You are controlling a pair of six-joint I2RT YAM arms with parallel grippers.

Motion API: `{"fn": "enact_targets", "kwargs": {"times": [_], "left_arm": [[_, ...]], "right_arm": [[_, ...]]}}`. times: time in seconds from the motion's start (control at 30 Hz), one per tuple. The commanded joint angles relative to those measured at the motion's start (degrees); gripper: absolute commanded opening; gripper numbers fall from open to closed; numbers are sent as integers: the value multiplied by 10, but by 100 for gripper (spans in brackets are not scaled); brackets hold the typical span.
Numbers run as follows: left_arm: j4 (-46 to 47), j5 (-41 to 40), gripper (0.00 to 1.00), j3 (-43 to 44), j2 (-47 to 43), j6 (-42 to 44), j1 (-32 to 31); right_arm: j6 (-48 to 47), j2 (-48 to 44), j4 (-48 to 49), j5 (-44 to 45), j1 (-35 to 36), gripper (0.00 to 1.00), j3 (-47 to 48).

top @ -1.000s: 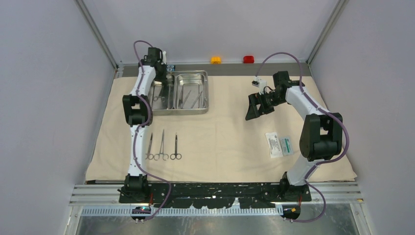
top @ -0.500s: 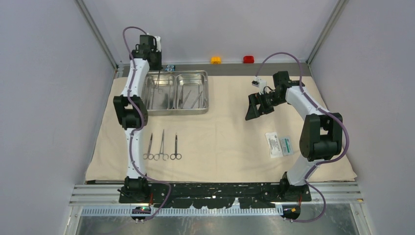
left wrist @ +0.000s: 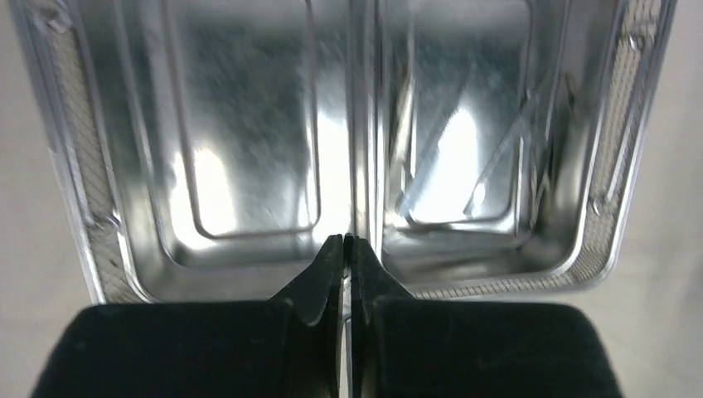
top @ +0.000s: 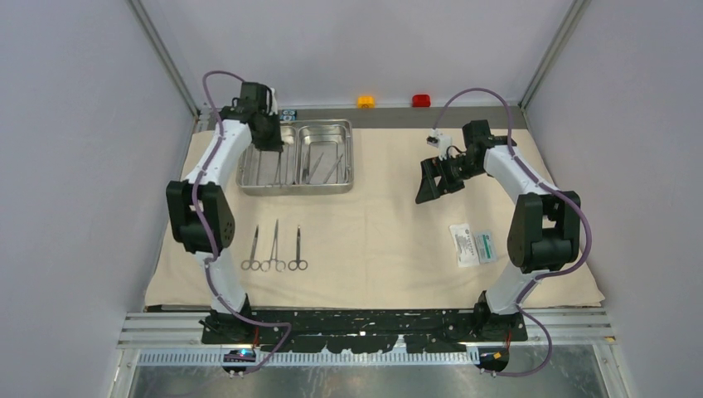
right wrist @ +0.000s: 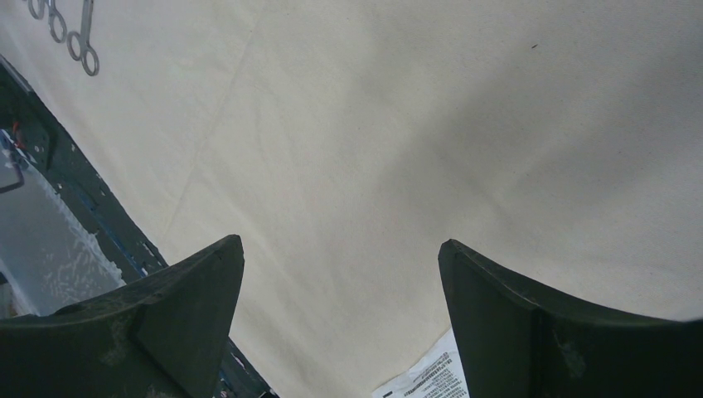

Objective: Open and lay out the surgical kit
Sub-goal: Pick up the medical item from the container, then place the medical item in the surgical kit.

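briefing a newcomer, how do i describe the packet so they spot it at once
On the beige cloth, look at the near right part, beside the right arm. The packet lies flat there, a white-and-green rectangle beside a white packet with dark print; the other laid-out items are slim steel tools.

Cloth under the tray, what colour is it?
The cloth is plain beige, clearest in the top view.
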Motion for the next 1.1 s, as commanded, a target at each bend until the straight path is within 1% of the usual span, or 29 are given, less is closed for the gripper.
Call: {"fn": "enact_targets", "kwargs": {"times": [0.0,0.13,0.27,0.4,0.6,0.73,0.87,1.07], "left_arm": [[60,-6,0,-140,-119,-79,-58],[106,-48,0,-266,-205,-127,-119],[111,-64,0,-336,-238,-173,-172],[124,-57,0,-379,-236,-203,-198],[168,-56,0,-451,-227,-259,-224],[188,-58,0,-465,-226,-278,-239],[209,-54,0,-485,-228,-298,-240],[232,-68,0,-513,-226,-302,-240]], "right_arm": [[-11,-29,-1,-16,-1,92,24],[-11,-37,0,-20,-1,92,23],[-10,-45,2,-22,-1,92,20],[-8,-52,7,-17,-1,92,15],[-2,-54,17,-11,-1,92,9],[0,-48,17,-5,-1,92,9],[1,-49,19,-6,-1,92,10],[3,-57,20,-5,-1,92,7]]}}
